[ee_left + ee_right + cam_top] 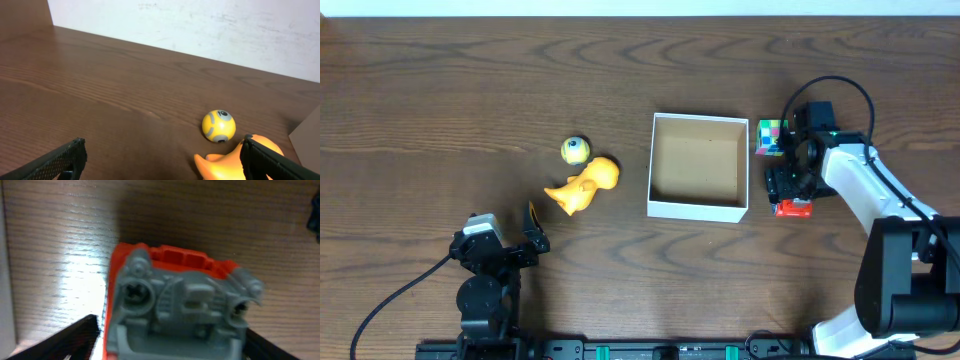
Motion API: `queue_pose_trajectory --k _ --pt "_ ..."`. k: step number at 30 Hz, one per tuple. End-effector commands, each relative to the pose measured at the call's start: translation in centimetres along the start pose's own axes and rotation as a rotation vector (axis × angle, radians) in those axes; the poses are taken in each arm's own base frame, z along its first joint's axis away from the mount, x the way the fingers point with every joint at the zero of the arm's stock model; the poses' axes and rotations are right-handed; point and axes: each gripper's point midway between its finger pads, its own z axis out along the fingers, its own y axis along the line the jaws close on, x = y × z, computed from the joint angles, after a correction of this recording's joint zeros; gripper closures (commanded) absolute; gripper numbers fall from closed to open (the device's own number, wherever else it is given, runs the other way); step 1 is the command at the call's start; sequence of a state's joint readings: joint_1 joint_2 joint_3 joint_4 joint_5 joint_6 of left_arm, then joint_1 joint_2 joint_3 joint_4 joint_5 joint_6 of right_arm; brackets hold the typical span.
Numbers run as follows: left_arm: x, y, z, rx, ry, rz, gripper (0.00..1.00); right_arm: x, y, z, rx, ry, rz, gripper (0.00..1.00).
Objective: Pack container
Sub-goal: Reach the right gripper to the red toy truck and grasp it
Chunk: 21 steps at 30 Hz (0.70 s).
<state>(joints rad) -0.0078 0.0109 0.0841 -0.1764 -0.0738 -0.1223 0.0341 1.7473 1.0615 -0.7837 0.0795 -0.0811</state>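
**Right claw straddles a toy beside the box**

The right gripper (170, 330) hangs over a red-and-grey plastic toy vehicle (180, 300) that lies on the brown wooden table (440, 110). Its two black fingers (75, 340) stand one on each side of the toy, partly spread, with the tips close against its flanks. The wrist view does not settle whether they press on it or only flank it. Just beyond this toy, further from the robot, sits a small multicoloured cube (770, 137).

The square, shallow white cardboard box with a brown inside (698, 210) stands at the middle of the table, just to the left of the red-and-grey toy, with nothing in it.

The left gripper (164, 150) is spread wide and holds nothing, well above bare wood. Ahead of it lie a yellow ball with grey markings (218, 125) and, just beside the ball, an orange-yellow rubber duck-like toy (585, 185), both to the left of the box and apart from it.
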Motion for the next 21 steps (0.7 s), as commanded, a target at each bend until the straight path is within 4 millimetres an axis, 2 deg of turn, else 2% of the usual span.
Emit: queue_pose_trajectory --k 1,4,9,12,21 --pt "1.4 0.0 0.3 0.006 0.032 0.021 0.02 -0.5 -0.1 0.3 0.006 0.002 -0.007 0.28" --pt "1.4 0.0 0.3 0.006 0.032 0.021 0.02 -0.4 -0.1 0.5 0.006 0.008 0.004 0.33" --pt "1.4 0.0 0.3 0.006 0.032 0.021 0.02 -0.6 -0.1 0.3 0.007 -0.001 0.004 0.53" --pt "1.4 0.0 0.3 0.006 0.032 0.021 0.02 -1.0 -0.2 -0.5 0.008 -0.021 0.006 0.56" --pt "1.4 0.0 0.3 0.006 0.032 0.021 0.02 -3.3 -0.8 -6.1 0.020 -0.178 0.019 0.61"
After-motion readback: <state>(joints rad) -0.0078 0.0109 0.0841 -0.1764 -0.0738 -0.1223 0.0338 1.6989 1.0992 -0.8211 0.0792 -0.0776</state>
